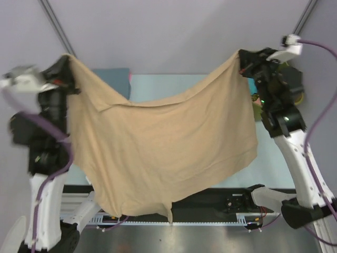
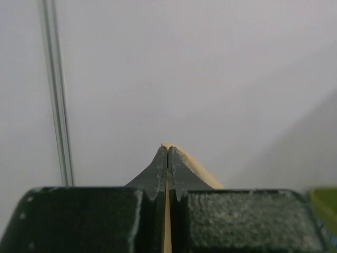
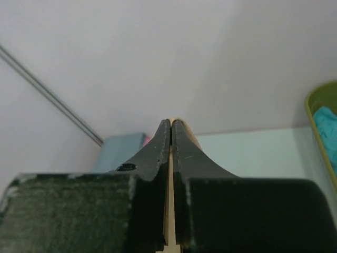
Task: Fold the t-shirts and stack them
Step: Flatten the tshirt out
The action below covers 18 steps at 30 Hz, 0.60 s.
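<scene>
A tan t-shirt point(image 1: 163, 153) hangs spread in the air between my two grippers, high above the pale table. My left gripper point(image 1: 67, 59) is shut on its upper left corner; a thin tan strip shows between the closed fingers point(image 2: 158, 168) in the left wrist view. My right gripper point(image 1: 242, 57) is shut on its upper right corner, with tan cloth point(image 3: 169, 205) pinched between the fingers. The shirt sags in the middle and its lower edge hangs near the table's front edge. A folded slate blue t-shirt point(image 1: 117, 78) lies at the back left, with a bit of pink showing at its right edge.
An olive-green bin point(image 3: 316, 103) stands at the right, holding a teal shirt point(image 3: 327, 132). The pale green table point(image 1: 168, 84) shows behind the hanging shirt. A thin metal pole point(image 2: 57, 95) stands at the back left.
</scene>
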Tool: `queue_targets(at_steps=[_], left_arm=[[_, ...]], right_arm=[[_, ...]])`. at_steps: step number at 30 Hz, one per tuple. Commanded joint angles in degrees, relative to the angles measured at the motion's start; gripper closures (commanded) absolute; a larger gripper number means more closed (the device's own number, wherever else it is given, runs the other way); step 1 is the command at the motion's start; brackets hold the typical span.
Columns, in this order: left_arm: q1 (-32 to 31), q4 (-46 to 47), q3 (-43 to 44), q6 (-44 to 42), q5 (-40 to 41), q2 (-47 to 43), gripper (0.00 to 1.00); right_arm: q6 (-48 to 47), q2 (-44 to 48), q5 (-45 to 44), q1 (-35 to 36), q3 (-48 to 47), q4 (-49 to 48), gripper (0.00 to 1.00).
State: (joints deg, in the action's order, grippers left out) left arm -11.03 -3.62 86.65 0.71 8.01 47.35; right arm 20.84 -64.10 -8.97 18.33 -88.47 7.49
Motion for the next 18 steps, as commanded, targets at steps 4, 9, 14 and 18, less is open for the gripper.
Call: queue_targets(at_steps=[4, 9, 14, 18], left_arm=[[-0.14, 7.9, -18.6, -3.35, 2.62, 10.99, 1.0], [-0.05, 20.19, -29.51, -5.8, 7.62, 22.92, 1.0], [1.35, 24.36, -28.05, -3.63, 9.31, 35.42, 1.0], [3.29, 13.94, -16.8, 0.68, 8.34, 47.19, 1.0]], right_arm=[[-2.21, -14.02, -0.62, -1.88, 8.21, -10.29, 1.0], [-2.29, -30.42, 1.93, -4.52, 7.88, -16.62, 1.0], [-5.1, -45.22, 3.17, -5.32, -1.96, -14.88, 1.0], [-6.42, -54.89, 2.91, -6.11, -12.32, -9.17, 1.0]])
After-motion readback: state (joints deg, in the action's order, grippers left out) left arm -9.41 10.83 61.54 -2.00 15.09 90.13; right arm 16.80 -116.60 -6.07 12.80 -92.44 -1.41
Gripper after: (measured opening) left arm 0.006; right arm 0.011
